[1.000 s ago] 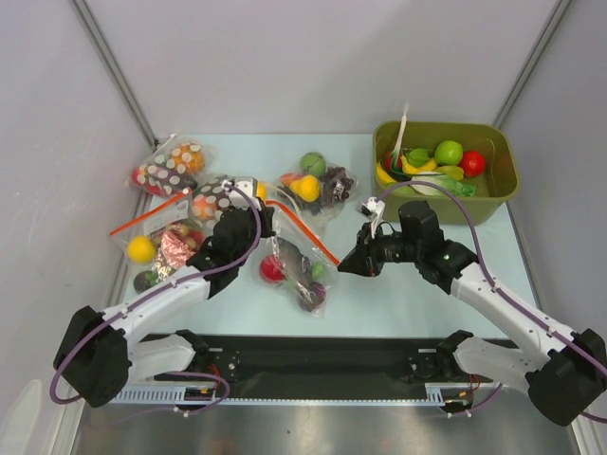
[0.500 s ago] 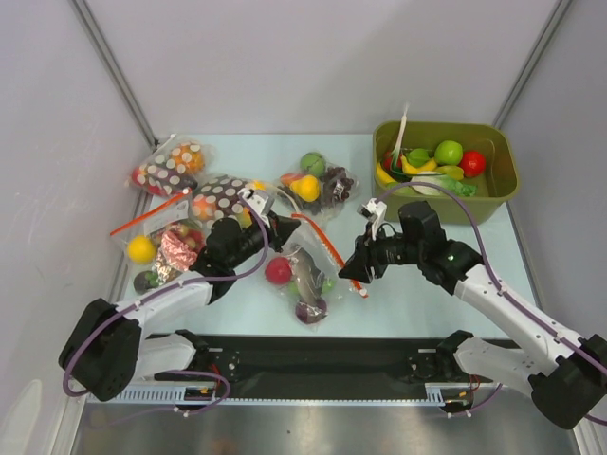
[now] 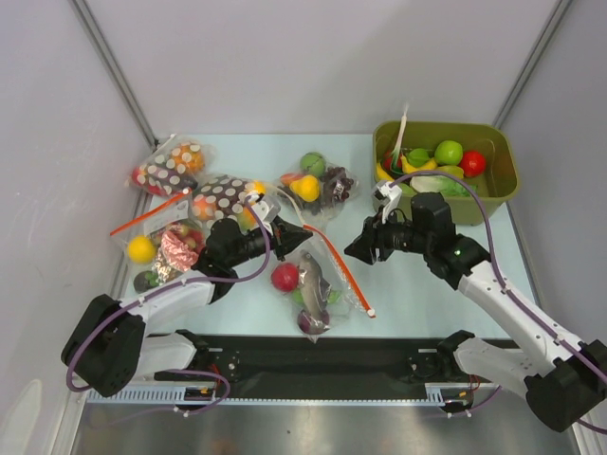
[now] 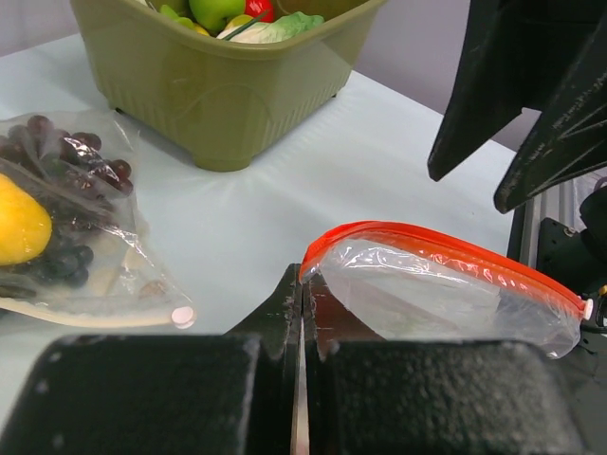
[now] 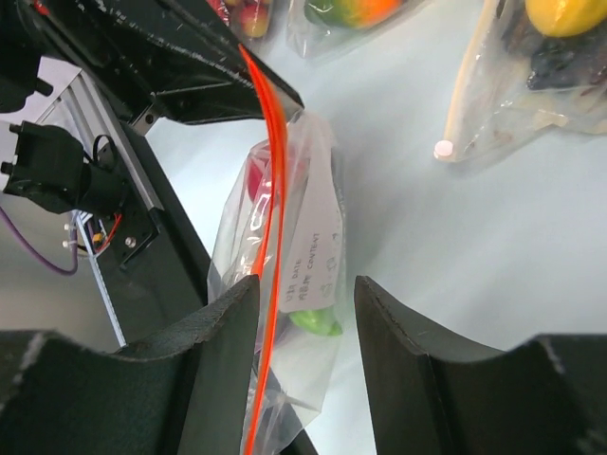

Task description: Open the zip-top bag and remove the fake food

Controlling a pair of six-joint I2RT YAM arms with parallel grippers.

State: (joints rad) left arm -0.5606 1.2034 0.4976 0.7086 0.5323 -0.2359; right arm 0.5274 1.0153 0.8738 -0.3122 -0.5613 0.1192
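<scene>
My left end effector point(image 4: 302, 289) is clamped on one corner of the zip-top bag point(image 3: 321, 284), right at the end of its red-orange zip strip point(image 4: 446, 248), with both fingers pressed together on the plastic. The bag stretches away from that corner between my two arms, near the front of the counter point(image 3: 417, 294). Through the clear plastic I see the fake food inside: a red ball point(image 3: 285, 277), a grey fish-like piece point(image 3: 311, 275), a green piece point(image 3: 299, 296) and a round purple piece point(image 3: 313, 320). From my left wrist the strip reads as one unbroken band.

My right end effector point(image 3: 355, 252) has its fingers apart with nothing between them, and sits just beside the far side of the strip without touching it.

Behind it, the olive bin point(image 3: 503, 190) holds a green apple point(image 3: 448, 152), a red fruit point(image 3: 472, 163) and other toy produce. A bag with a white zip strip point(image 3: 318, 185) holds a green ball, a yellow piece and dark grapes. Two brown dotted bags point(image 3: 171, 166) and a bag with a yellow ball point(image 3: 142, 249) lie to the left.
</scene>
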